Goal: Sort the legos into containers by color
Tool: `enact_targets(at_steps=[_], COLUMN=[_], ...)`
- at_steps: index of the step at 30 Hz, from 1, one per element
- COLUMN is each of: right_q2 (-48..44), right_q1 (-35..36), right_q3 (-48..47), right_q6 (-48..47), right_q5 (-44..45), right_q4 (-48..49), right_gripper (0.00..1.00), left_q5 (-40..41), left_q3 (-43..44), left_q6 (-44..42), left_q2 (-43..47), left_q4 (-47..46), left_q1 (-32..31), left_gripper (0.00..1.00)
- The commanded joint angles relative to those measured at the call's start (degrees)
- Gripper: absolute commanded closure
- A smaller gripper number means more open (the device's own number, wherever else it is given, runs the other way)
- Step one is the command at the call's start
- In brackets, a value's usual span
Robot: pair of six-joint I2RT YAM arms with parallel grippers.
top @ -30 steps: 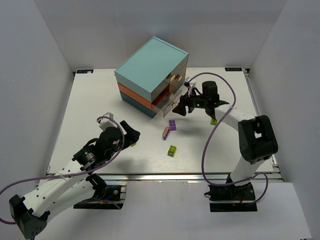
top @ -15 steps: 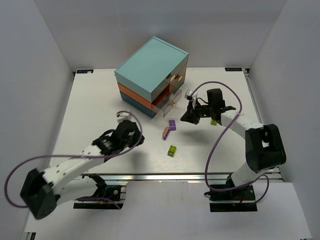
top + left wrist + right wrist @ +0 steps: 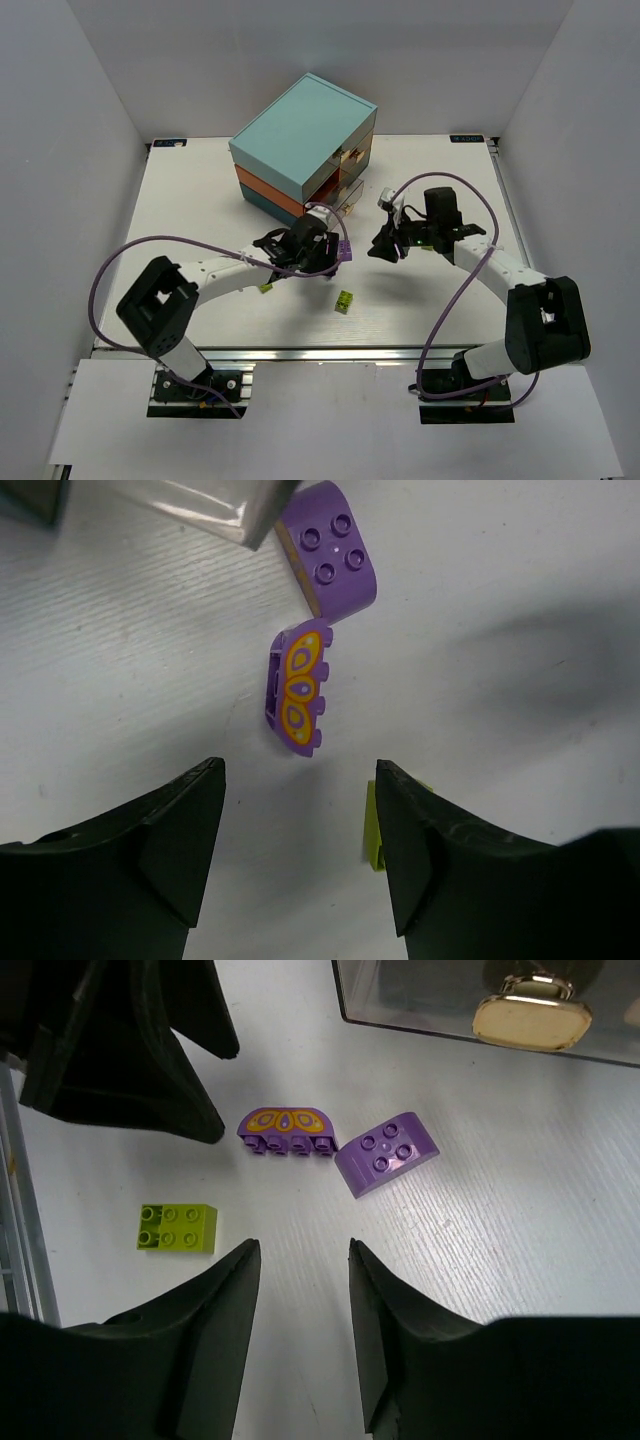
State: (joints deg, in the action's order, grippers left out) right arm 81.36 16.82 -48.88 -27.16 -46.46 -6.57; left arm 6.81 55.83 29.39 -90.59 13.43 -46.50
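Two purple legos lie close together in front of the chest of drawers (image 3: 300,135): a studded one (image 3: 330,548) (image 3: 388,1153) (image 3: 345,250) and one with a yellow pattern lying on its side (image 3: 297,688) (image 3: 287,1130). A yellow-green lego (image 3: 344,301) (image 3: 178,1228) lies nearer the front; in the left wrist view (image 3: 374,825) it shows behind my finger. My left gripper (image 3: 322,256) (image 3: 300,772) is open and empty, just short of the patterned lego. My right gripper (image 3: 385,246) (image 3: 303,1250) is open and empty, to the right of the purple legos.
A clear drawer front with a gold handle (image 3: 525,1020) sticks out of the chest just behind the purple legos; its corner shows in the left wrist view (image 3: 200,505). A small yellow-green piece (image 3: 265,288) lies under the left forearm. My left gripper's body (image 3: 130,1050) stands close to the right gripper.
My left arm swung from the near left across to the purple legos. My right gripper drew back from the drawer fronts toward the near right.
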Motion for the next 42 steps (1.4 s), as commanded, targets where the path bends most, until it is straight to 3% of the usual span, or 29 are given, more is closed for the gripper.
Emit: enact_targets(at_steps=[1,11,15,19,26,30,33,42], right_q2=[-1.73,-2.09,-2.17,-2.35,-2.96,-3.14,-3.31,-4.02], right_q1=[-0.64,-1.17,-1.44,-1.35,-1.70,-1.53,-1.18,-0.74], right_q3=[1.33,1.07,1.25,1.60,2.30,2.82,3.01,3.00], right_q6=[0.35,1.32,1.40,1.58,1.58,1.49,0.71,-3.43], right_q5=[1.11,1.54,1.54,1.19,3.30,4.01,4.35,1.90], right_q4=[-0.11,0.50,0.50,0.50,0.15,-0.02,-0.72,-1.43], right_gripper=[0.53,0.52,0.52,0.53,0.55,0.55,0.53,0.44], left_q5=[-2.50,2.94,3.56,3.04,1.10,2.24,5.38,13.14], left_q3=[3.04,11.74,12.28,10.62,8.94,10.61,14.03,26.16], left_q6=[-3.54,-6.89,-7.59,-7.41,-6.45,-5.39,-6.09,-15.58], left_q2=[-2.48,-13.74,-14.79,-13.22,-3.03,5.49,6.65,-1.25], left_q4=[-3.05,-0.34,0.46,0.54,0.37,-1.39,-0.78,1.69], left_q1=[-1.13,-2.72,-2.72,-3.24,-4.30,-4.30,-3.07,0.88], left_gripper=[0.28,0.31,0.46,0.70,0.91,0.91,0.93,0.88])
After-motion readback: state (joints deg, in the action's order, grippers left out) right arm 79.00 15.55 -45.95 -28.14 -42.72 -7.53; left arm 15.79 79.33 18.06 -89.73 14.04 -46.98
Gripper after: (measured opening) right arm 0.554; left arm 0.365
